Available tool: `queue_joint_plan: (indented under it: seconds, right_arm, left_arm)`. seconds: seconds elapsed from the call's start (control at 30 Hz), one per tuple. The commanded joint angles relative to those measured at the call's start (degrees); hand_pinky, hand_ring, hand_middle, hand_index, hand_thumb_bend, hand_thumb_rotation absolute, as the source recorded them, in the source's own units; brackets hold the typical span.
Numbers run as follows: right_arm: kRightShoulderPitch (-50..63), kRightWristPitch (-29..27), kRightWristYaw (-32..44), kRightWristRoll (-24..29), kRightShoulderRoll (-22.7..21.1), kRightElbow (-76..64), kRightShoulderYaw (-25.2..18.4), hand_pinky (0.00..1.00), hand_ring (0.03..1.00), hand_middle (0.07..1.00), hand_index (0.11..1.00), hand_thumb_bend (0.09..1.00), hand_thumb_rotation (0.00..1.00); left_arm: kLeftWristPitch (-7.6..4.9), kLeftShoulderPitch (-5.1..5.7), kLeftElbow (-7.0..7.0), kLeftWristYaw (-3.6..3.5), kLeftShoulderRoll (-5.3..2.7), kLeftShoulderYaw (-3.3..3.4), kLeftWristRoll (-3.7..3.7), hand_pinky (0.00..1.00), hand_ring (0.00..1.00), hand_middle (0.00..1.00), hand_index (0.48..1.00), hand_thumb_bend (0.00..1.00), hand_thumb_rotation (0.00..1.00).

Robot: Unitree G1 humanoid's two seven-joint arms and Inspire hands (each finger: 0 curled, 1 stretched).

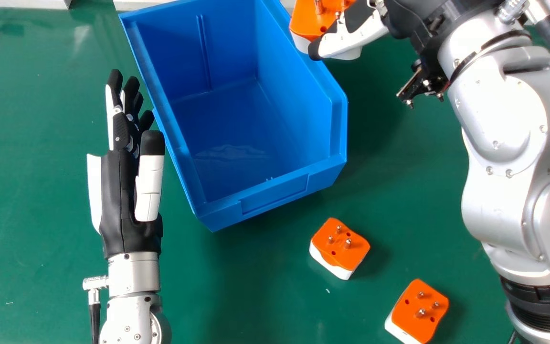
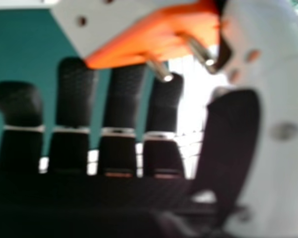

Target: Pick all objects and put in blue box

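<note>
Head view: at the left of the desk (image 1: 41, 143), the left hand (image 1: 118, 203) has its fingers released and straight beside the blue box (image 1: 275, 187), close enough to its left wall that it is best kept still, lest it nudge the target. The box sits towards the desk's far edge, turned at an angle. At its right rim, near that far edge, the right hand (image 1: 350, 42) grasps an orange-and-white adapter (image 1: 309, 21) between thumb and fingers. The step seems to be carrying it in: keep it high enough to clear the right wall, bring it left over the floor of the box, then lower before opening the thumb, so the prongs don't catch on the rim. Further right and nearer the robot, a second adapter (image 1: 339, 246) and, nearer still, a third adapter (image 1: 420, 313) lie prongs up on the desk, so the right forearm (image 1: 509, 143) should stay raised on its way back. As for what is hard to read, the box's far end and the held adapter are both cropped, its height over the rim can't be told, and in the right hand view the thumb covers part of it, leaving the firmness of the hold uncertain.
</note>
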Motion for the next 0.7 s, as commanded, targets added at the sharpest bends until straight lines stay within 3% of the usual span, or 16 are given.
queue_joint_plan:
  seconds: [0.0, 0.13, 0.27, 0.67]
  right_arm:
    - [-2.1, -0.4, -1.1, -0.5, -0.1, -1.2, -0.7, 0.17, 0.328, 0.444, 0.528, 0.51, 0.0]
    - [-2.1, -0.4, -1.2, -0.4, -0.1, -1.0, -0.8, 0.17, 0.328, 0.444, 0.528, 0.51, 0.0]
    - [-2.1, -0.5, -1.3, -0.3, -0.2, -1.0, -0.9, 0.17, 0.328, 0.444, 0.528, 0.51, 0.0]
    - [-2.0, -0.7, -1.3, 0.1, -0.5, -1.0, -1.2, 0.17, 0.328, 0.444, 0.528, 0.51, 0.0]
  left_arm:
    - [-1.5, -0.66, 0.05, -0.18, 0.06, -0.09, 0.09, 0.95, 0.98, 0.98, 0.991, 0.94, 0.92]
    - [-1.27, -0.74, 0.11, -0.08, 0.04, -0.11, 0.26, 0.95, 0.98, 0.98, 0.989, 0.94, 0.92]
    - [-1.19, -0.79, 0.07, 0.38, -0.04, -0.21, 0.93, 0.95, 0.98, 0.98, 0.988, 0.94, 0.92]
    - [-1.56, -1.23, 0.63, 0.12, -0.09, -0.39, 0.87, 0.95, 0.98, 0.98, 0.988, 0.93, 0.93]
